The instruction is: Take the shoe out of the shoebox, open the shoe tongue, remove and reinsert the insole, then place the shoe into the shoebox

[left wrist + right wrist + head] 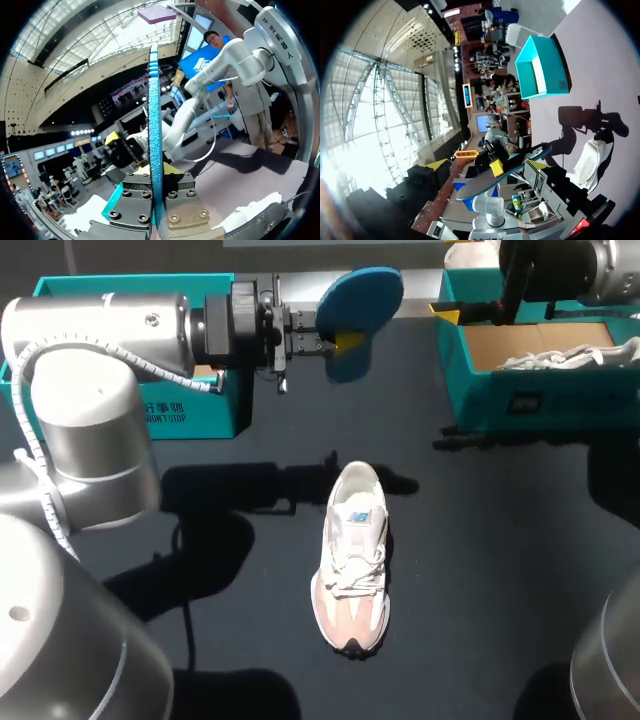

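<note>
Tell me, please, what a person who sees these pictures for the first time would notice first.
The blue insole stands out most: the left gripper holds it in the air over the far side of the dark table. Next comes the white and pink shoe, which lies in the middle of the table, toe toward the camera. A teal shoebox stands at the far right.

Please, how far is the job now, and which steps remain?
Done: the shoe lies on the table, out of the shoebox, and the blue insole is out. In hand: the left gripper holds the insole in the air. Left: put the insole back in, then return the shoe to the shoebox.
</note>
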Available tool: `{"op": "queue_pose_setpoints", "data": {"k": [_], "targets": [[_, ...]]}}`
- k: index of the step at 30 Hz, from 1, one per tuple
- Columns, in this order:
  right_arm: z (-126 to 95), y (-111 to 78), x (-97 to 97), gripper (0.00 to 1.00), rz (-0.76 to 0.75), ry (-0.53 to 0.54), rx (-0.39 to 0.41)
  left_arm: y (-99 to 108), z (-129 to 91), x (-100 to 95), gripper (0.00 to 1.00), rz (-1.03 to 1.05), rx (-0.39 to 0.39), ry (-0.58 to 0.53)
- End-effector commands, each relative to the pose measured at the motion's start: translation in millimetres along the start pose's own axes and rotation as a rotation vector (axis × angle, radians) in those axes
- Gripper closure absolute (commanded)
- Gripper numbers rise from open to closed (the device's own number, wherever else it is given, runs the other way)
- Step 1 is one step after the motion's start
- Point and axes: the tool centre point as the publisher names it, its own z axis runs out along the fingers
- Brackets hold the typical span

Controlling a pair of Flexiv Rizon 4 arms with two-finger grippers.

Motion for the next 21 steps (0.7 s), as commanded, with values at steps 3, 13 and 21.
{"op": "queue_pose_setpoints", "data": {"k": [3, 13, 21], "targets": [[0.7, -0.6, 0.4, 0.0, 0.001, -0.003, -0.002, -2.6, -0.5, -5.1, 1.0, -0.143, -0.032, 0.081], [0.7, -0.6, 0.4, 0.0, 0.001, -0.003, -0.002, 18.7, 1.0, -2.1, 1.0, -0.599, -0.122, 0.086], [0.7, -0.6, 0.4, 0.0, 0.001, -0.003, -0.002, 18.1, -2.6, 4.5, 1.0, -0.704, -0.093, 0.062]]}}
